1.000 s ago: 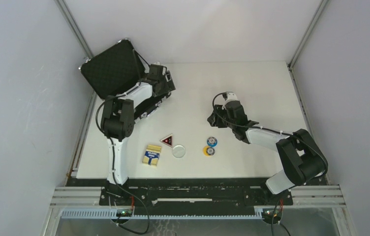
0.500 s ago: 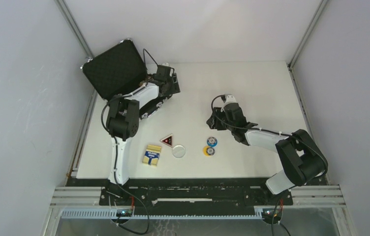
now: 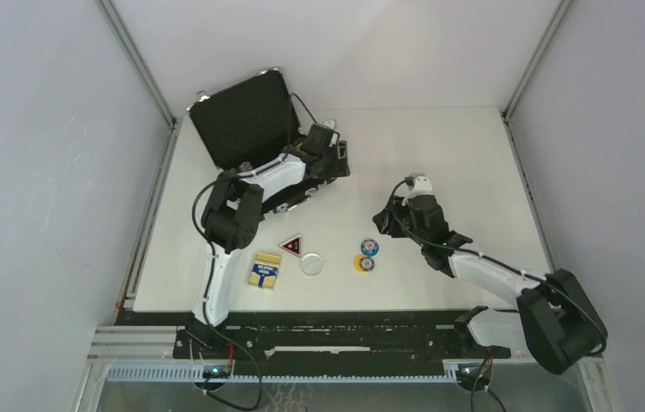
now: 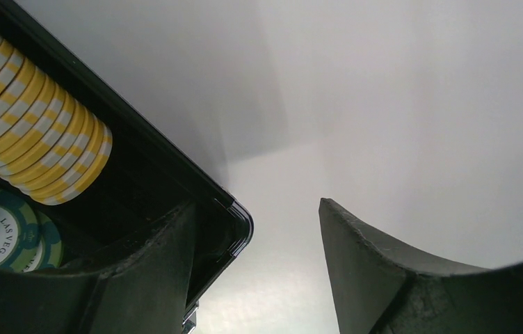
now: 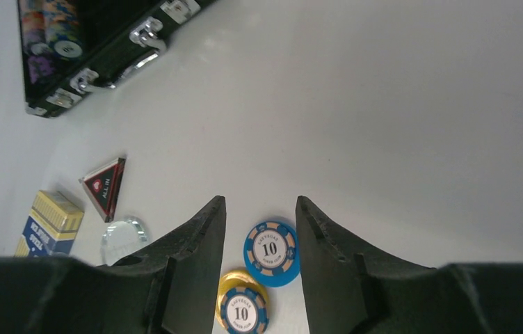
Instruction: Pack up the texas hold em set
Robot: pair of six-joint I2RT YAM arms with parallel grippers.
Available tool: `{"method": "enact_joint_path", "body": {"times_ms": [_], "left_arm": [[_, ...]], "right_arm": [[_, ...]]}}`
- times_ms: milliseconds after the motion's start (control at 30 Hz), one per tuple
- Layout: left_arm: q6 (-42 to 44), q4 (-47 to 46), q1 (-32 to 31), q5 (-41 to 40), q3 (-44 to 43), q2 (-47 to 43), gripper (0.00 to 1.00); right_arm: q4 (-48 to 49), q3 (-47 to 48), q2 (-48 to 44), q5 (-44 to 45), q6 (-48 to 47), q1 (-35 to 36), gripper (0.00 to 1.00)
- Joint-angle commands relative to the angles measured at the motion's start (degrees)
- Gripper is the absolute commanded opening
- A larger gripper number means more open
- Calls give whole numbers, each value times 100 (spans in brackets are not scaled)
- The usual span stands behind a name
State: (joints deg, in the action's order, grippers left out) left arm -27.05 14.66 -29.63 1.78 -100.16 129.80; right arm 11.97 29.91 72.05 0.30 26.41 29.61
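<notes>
The black briefcase (image 3: pixel 246 116) stands open at the back left, lid up; rows of yellow chips (image 4: pixel 29 139) and a green chip (image 4: pixel 1 229) lie inside. My left gripper (image 3: pixel 336 159) is open astride the case's corner (image 4: pixel 239 216), one finger inside the wall, one outside. My right gripper (image 3: pixel 388 225) is open and hovers behind a blue chip (image 5: pixel 271 252). Beside that chip a blue chip lies on a yellow disc (image 5: pixel 243 309). A clear white disc (image 3: pixel 311 264), the red-black triangular token (image 3: pixel 292 245) and the yellow-blue card box (image 3: pixel 265 269) lie on the table.
The case's silver latches (image 5: pixel 149 31) face the table's middle. Grey walls close in the table on three sides, with metal posts (image 3: pixel 143 64) at the back corners. The loose pieces lie in a row towards the near edge.
My left arm has swung right, and the open briefcase has slid and turned right with it. My right gripper has moved nearer and now stands behind the blue chip.
</notes>
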Motion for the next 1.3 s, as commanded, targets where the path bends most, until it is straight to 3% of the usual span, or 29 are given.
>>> {"method": "enact_joint_path", "body": {"times_ms": [0,300,400,533,667,767,900,1100,1167,1267], "left_arm": [[-401,-146,-909,1320,247,100,68],[-248,-395,-1593,1402,993,-287,71],[-80,-544,-1651,1105,1307,-636,79],[343,-773,-1652,365,1609,-1434,99],[624,-1009,-1652,-52,1773,-2063,100],[670,-1072,-1652,-251,2015,-2542,100],[598,-1289,-1652,-903,2877,-3531,100],[147,-1108,-1632,-3373,4567,-5114,100],[-271,-748,-1484,-3905,4858,-5382,100],[-708,-313,-894,-3690,5171,-5645,100]], "right_arm": [[-155,-179,-839,290,251,-42,50],[-815,-789,-2520,708,524,20,48],[-1024,-930,-2976,857,591,111,48],[-1319,-987,-3349,1077,678,305,48],[-1285,-1057,-3422,1262,724,527,48],[-940,-1046,-3138,1312,618,570,48],[-565,-577,-2101,1197,274,495,48],[-529,797,-81,893,-398,171,49],[-759,1331,493,814,-535,29,52],[-1181,2063,1285,815,-680,-127,65]]}}
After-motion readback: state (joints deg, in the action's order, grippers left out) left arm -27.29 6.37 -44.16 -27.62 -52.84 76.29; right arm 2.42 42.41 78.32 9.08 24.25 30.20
